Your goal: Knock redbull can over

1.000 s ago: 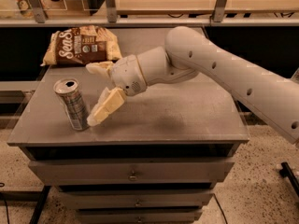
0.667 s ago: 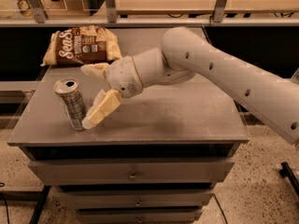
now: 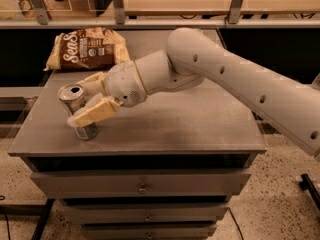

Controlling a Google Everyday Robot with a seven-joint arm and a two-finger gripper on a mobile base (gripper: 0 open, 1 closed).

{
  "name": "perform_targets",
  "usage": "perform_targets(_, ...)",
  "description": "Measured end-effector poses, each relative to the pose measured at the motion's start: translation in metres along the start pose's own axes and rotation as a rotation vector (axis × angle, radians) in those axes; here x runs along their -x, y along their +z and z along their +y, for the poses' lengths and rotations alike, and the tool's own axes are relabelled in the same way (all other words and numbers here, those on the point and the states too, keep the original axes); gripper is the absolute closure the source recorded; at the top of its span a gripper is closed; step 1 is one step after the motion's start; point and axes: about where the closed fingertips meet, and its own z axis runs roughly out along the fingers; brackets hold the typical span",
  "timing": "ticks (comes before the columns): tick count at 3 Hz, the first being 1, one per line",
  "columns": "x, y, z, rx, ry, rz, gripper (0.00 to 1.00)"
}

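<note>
Near the front-left corner of the tabletop [image 3: 190,126], the can [image 3: 72,95] is straddled by the gripper [image 3: 76,103], jaws held apart.

Near finger [image 3: 97,113] of gripper [image 3: 77,101], at redbull can [image 3: 72,93], hides can's mid — arm [image 3: 225,79] cropped rt.

Redbull can [image 3: 71,95]: you see silver, with darker blue-grey blocks low on its side and a shiny silver top.
Gripper [image 3: 80,103]: you see cream-yellow fingers, spread apart at the can, one in front and one behind.
Arm [image 3: 240,79]: you see white all over, with small dark dots.
Chip bag [image 3: 87,49]: you see brown with white letters and pale yellow edges.
Table [image 3: 190,129]: you see plain grey.
Drawers [image 3: 145,184]: you see darker grey.
Floor [image 3: 280,204]: you see a pale colour with dark speckles.
</note>
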Motion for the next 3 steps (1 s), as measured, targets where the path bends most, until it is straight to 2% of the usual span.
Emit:
perform_targets(1, 0.002, 0.005, 0.004, 0.021, 0.010, -0.014, 0.64)
perform_targets(2, 0.001, 0.003, 0.004, 0.016, 0.024, -0.011, 0.87)
perform_targets(3, 0.001, -0.028, 0.011, -0.062, 0.032, 0.108, 1.00)
